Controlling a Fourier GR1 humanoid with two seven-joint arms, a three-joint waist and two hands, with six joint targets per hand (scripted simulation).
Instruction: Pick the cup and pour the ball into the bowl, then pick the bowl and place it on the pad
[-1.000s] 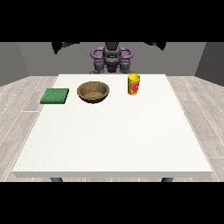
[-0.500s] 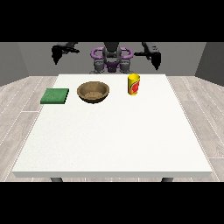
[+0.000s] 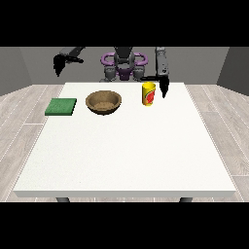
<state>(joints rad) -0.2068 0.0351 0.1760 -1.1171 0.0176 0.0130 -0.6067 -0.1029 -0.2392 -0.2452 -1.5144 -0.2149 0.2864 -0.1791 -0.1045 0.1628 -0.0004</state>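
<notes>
You have nothing done yet: the yellow cup [image 3: 149, 94] stands untouched beside the brown wooden bowl [image 3: 103, 102], green pad [image 3: 61, 106] bare. The hand at the view's right [image 3: 164, 86] hangs just beside the cup, the hand at the view's left [image 3: 59, 63] is raised; I cannot tell how either's fingers lie.

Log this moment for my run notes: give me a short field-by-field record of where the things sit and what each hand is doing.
cup: yellow cup, upright, far side of the table, right of the bowl
bowl: brown bowl, between pad and cup, untouched
pad: green pad, flat near the table's left edge, nothing on it
hand at view's right: hand at the view's right, pointing down beside the cup, to its right; contact cannot be told
hand at view's left: hand at the view's left, raised beyond the table's far left corner, holding nothing
ball: not visible
</notes>
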